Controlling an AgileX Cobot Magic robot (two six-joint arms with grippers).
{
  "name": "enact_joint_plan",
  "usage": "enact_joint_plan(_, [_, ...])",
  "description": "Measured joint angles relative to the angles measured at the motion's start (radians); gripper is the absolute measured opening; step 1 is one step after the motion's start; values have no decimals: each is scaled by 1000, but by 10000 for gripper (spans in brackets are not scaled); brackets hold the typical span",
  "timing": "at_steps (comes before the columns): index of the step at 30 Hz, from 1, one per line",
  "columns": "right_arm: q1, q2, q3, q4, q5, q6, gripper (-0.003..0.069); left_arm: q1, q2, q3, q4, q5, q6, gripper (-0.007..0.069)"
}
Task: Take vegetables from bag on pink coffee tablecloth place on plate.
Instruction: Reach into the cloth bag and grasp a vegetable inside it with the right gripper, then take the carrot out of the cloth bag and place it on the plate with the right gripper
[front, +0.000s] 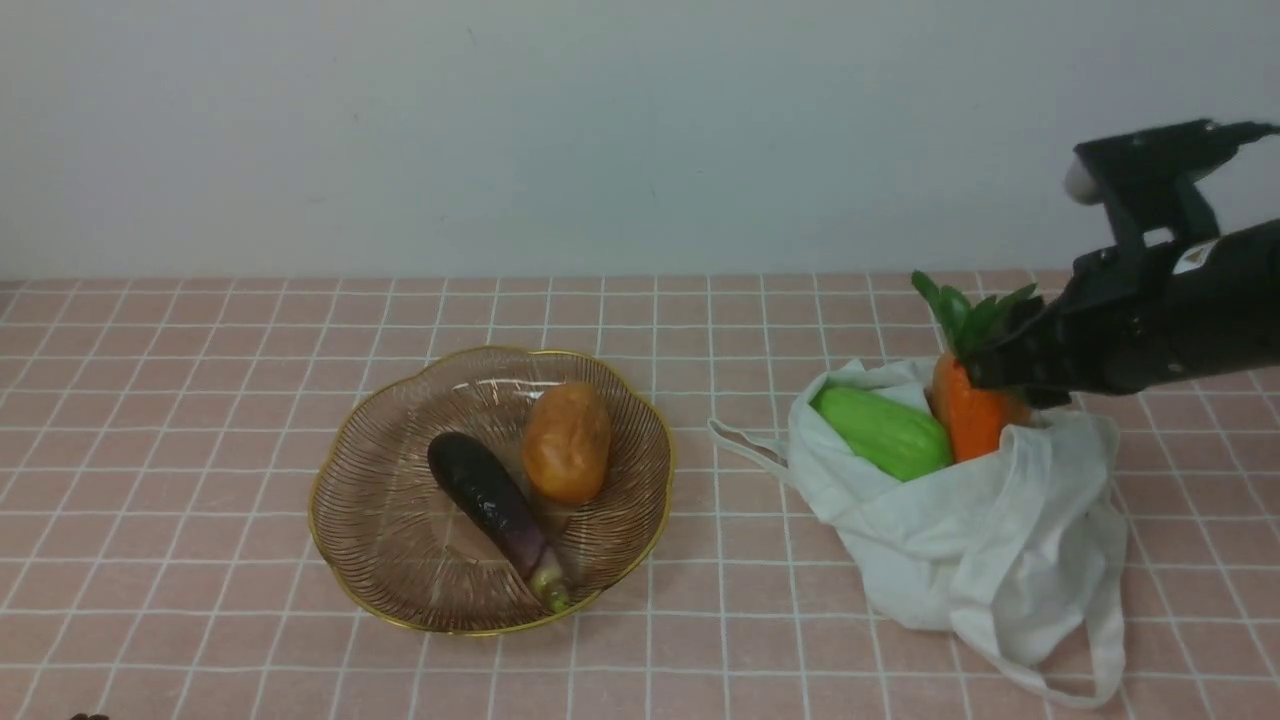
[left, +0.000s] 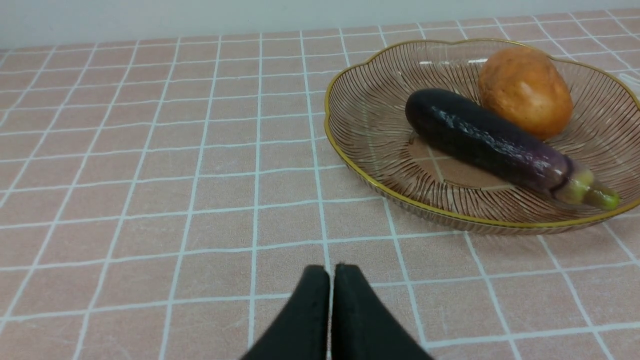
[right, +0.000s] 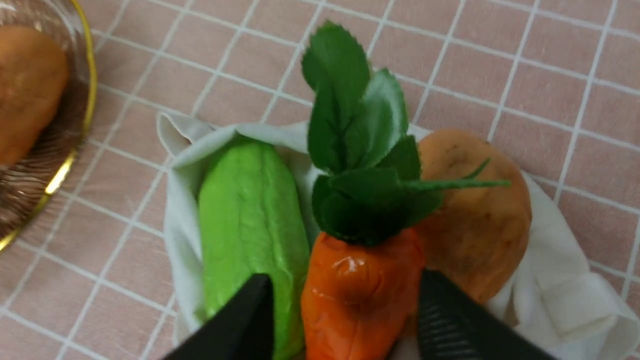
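- The bag (front: 980, 540) is seen at the right of the tablecloth (front: 200, 400), with bare cloth between it and the plate (front: 400, 610).
- The carrot (right: 360, 295) is wedged in the bag's mouth between the gourd (right: 250, 225) and the bagged potato (right: 475, 240).
- The right gripper (right: 345, 305) is spread wide astride the carrot, with nothing clamped.
- The eggplant (front: 490, 500) and the plated potato (front: 567, 442) are seen on the plate.
- The left gripper (left: 330, 275) is closed and empty over bare cloth near the plate's rim.

Left pincer (left: 330, 272) closed, right pincer (right: 346, 280) spread.
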Motion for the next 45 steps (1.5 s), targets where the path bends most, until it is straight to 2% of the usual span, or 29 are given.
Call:
enact_joint_plan(2, [0, 22, 0, 5, -9, 0, 485, 0, 0, 0, 0, 0, 0, -6])
enact_joint_plan(5, [0, 45, 0, 6, -18, 0, 520, 0, 0, 0, 0, 0, 0, -6])
enact_joint_plan(7, [0, 53, 0, 8, -25, 0, 519, 0, 0, 0, 0, 0, 0, -6])
enact_joint_plan(8, [0, 59, -1, 9, -31, 0, 489, 0, 0, 0, 0, 0, 0, -6])
enact_joint_plan(10, [0, 61, -4, 12, -36, 2, 376, 0, 0, 0, 0, 0, 0, -6])
enact_joint_plan(11, [0, 61, -5, 12, -36, 2, 362, 0, 0, 0, 0, 0, 0, -6])
enact_joint_plan(13, [0, 61, -21, 12, -28, 2, 249, 0, 0, 0, 0, 0, 0, -6])
enact_joint_plan(25, [0, -99, -157, 34, 53, 2, 268, 0, 0, 0, 0, 0, 0, -6])
enact_joint_plan(32, [17, -150, -271, 252, 86, -39, 268, 0, 0, 0, 0, 0, 0, -6])
enact_joint_plan(34, [44, -142, -306, 316, 99, -77, 268, 0, 0, 0, 0, 0, 0, -6])
enact_joint_plan(35, [91, -119, -336, 375, 112, -120, 268, 0, 0, 0, 0, 0, 0, -6])
enact_joint_plan(37, [149, -81, -371, 412, 122, -176, 268, 0, 0, 0, 0, 0, 0, -6])
enact_joint_plan(42, [274, 50, -428, 434, 109, -261, 268, 0, 0, 0, 0, 0, 0, -6])
enact_joint_plan(45, [353, 171, -449, 439, 40, -281, 268, 0, 0, 0, 0, 0, 0, -6])
